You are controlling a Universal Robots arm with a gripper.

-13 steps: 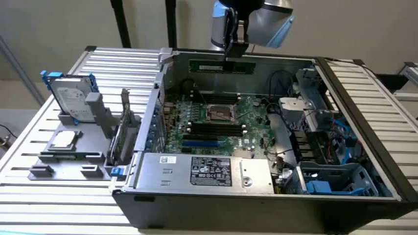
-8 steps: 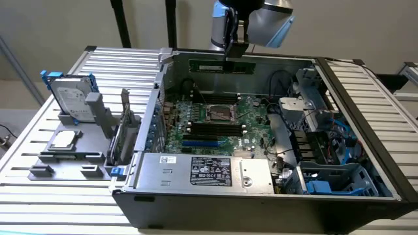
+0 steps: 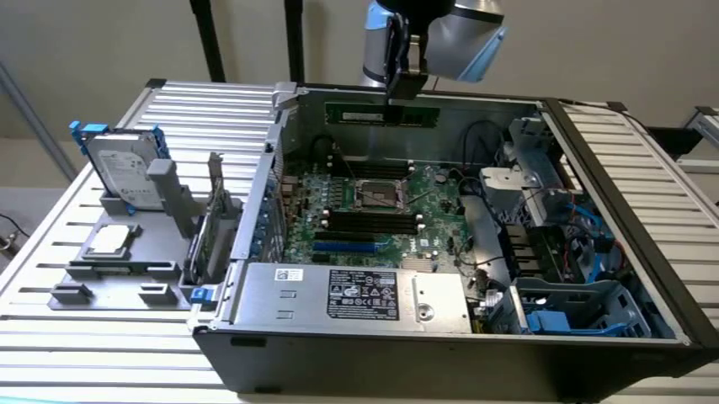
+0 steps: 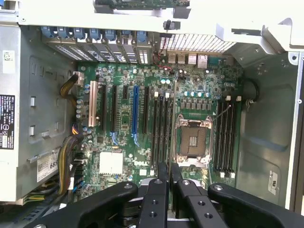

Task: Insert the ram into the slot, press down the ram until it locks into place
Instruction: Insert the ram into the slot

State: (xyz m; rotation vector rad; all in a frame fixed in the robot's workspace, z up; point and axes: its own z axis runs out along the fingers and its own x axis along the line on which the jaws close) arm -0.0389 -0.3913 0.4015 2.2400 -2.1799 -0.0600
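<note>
One gripper hangs over the open computer case. Its two fingers are clenched on the top edge of the single ram. The ram is held level in the air at twelve o'clock from the motherboard, near the case's back wall and well apart from the board, so it is not yet in any socket. The board carries one processor socket flanked by two banks of black slots, one at six o'clock from it and one at twelve. The six o'clock bank looks like four slots. In the wrist view the two fingers meet above the board. One hard drive stands at nine o'clock from the case.
</note>
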